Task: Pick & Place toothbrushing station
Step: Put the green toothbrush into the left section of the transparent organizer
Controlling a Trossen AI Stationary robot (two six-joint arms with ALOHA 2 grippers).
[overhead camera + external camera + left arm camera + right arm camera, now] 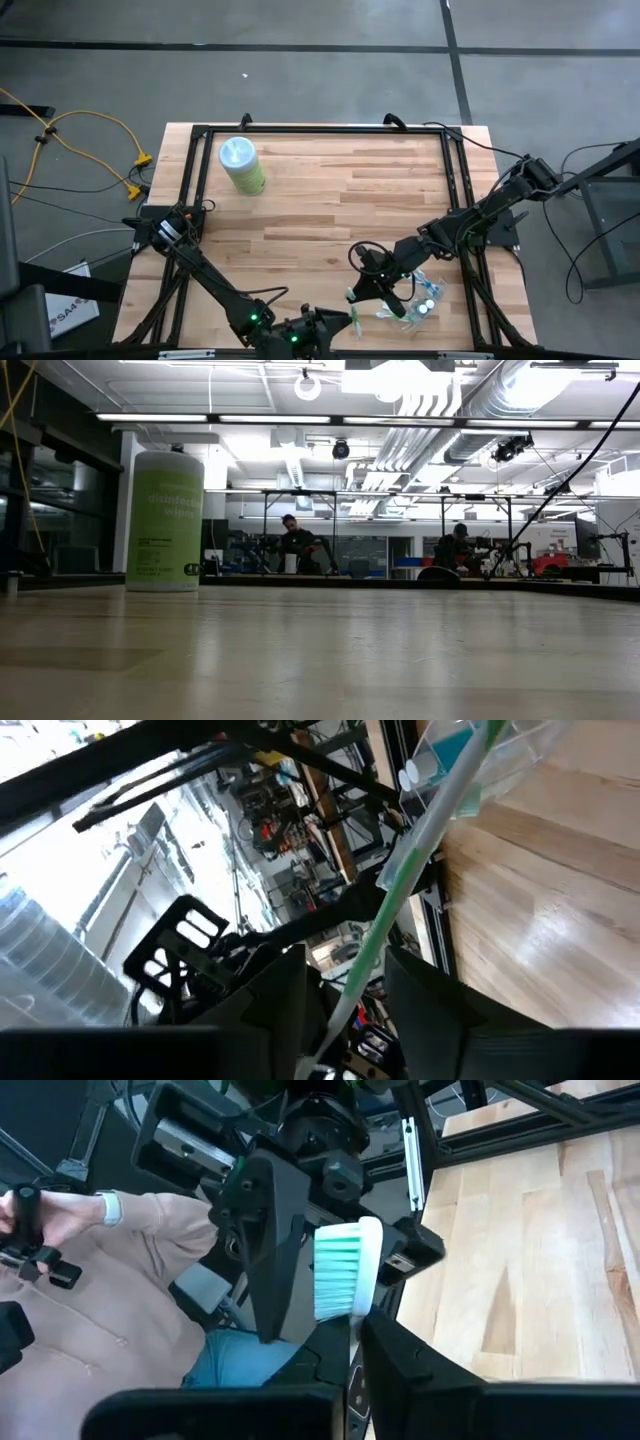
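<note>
A clear plastic cup (418,300) lies on its side near the table's right front, with toothbrushes and a small blue tube in and around it; it also shows in the left wrist view (470,765). My left gripper (335,325) is at the table's near edge, opening around a slim green-and-white toothbrush (420,850). My right gripper (362,290) is just left of the cup, shut on a white toothbrush with green bristles (340,1270). Neither gripper shows in the low view. My left gripper has the toothbrush's handle (350,985) loosely between its two fingers, near one end. The long free part runs out beyond the fingertips toward the cup, clear of the table. My right gripper pinches the toothbrush's white neck (355,1335) between its two fingers, just below the head. The bristled head (338,1265) stands out beyond the fingertips, toward my left gripper, clear of the table.
A pale-green canister with a light-blue lid (241,165) stands at the table's far left, also in the low view (165,520). A black frame (455,190) runs around the table. A person in a pink top (120,1320) sits beyond the near edge.
</note>
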